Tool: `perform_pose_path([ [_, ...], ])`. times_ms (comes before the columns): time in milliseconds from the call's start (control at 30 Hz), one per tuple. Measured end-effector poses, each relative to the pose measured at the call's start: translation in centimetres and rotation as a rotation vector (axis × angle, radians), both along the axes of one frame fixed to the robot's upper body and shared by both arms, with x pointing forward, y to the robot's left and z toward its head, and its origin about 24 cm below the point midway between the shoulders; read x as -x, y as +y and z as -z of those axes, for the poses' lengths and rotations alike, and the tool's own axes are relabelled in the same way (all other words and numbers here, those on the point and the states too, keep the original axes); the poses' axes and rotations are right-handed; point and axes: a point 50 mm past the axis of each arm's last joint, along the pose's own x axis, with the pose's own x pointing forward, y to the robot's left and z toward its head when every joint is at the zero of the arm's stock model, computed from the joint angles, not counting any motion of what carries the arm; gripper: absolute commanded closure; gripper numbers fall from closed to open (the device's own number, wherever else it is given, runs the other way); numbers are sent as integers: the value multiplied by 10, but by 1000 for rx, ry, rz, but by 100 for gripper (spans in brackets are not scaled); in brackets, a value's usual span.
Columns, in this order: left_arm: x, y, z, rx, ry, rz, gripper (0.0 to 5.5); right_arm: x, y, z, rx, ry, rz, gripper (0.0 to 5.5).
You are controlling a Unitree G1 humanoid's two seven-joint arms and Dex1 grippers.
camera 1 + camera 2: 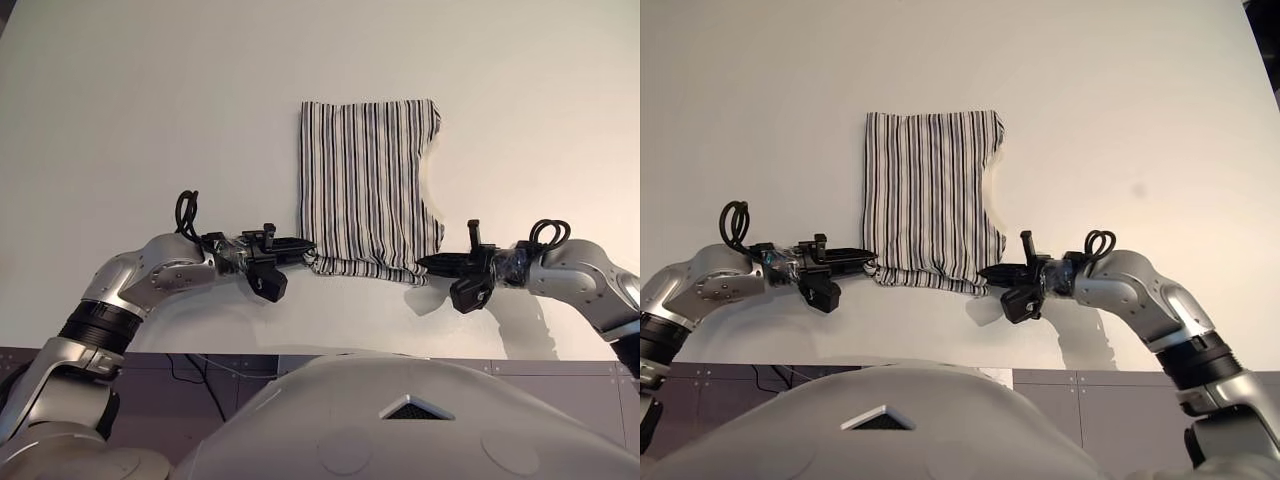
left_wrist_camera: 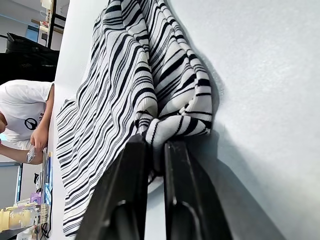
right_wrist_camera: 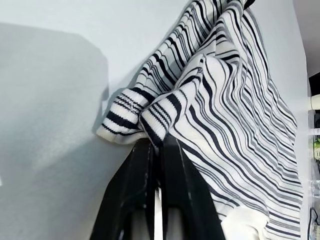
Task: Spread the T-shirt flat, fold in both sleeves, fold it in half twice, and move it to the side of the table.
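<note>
The smooth white counter (image 1: pixel 150 120) stretches well beyond the shirt to the left, right and far side. The black-and-white striped, ribbed-knit T-shirt (image 1: pixel 365 180) lies near its middle, folded into a rough rectangle (near hem lifted and bunched). The left gripper (image 1: pixel 308 246) is clamped on the near left corner, and the right gripper (image 1: pixel 422 265) pinches the near right corner.

Soft ribbed knit cloth: T-shirt (image 1: pixel 365 185). Smooth matt surface: table (image 1: pixel 150 120) beneath it. Glossy black plastic: left gripper (image 2: pixel 157 145), right gripper (image 3: pixel 157 142).
</note>
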Motion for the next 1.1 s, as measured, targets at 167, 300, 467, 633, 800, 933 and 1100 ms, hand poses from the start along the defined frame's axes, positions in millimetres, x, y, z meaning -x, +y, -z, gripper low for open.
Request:
perform_pose_path([
  [167, -1, 3, 0, 21, 40, -45, 540, 2, 3, 3, -59, 50, 7, 540],
  [300, 30, 12, 0, 91, 334, -230, 540, 28, 4, -1, -165, 346, 95, 540],
  [467, 46, 25, -19, 185, 589, -433, 540, 28, -7, -27, -294, 561, 279, 540],
  [633, -16, 11, -44, 447, 565, -645, 540, -41, 5, -49, -503, 501, 588, 540],
  [800, -94, -8, -60, 508, 456, -712, 540, -93, 3, -43, -529, 408, 838, 540],
  [933, -104, -6, -37, 435, 468, -746, 540, -102, 11, -29, -478, 400, 867, 540],
  [1100, -104, -2, -18, 391, 437, -757, 509, -108, 21, -20, -447, 369, 862, 509],
])
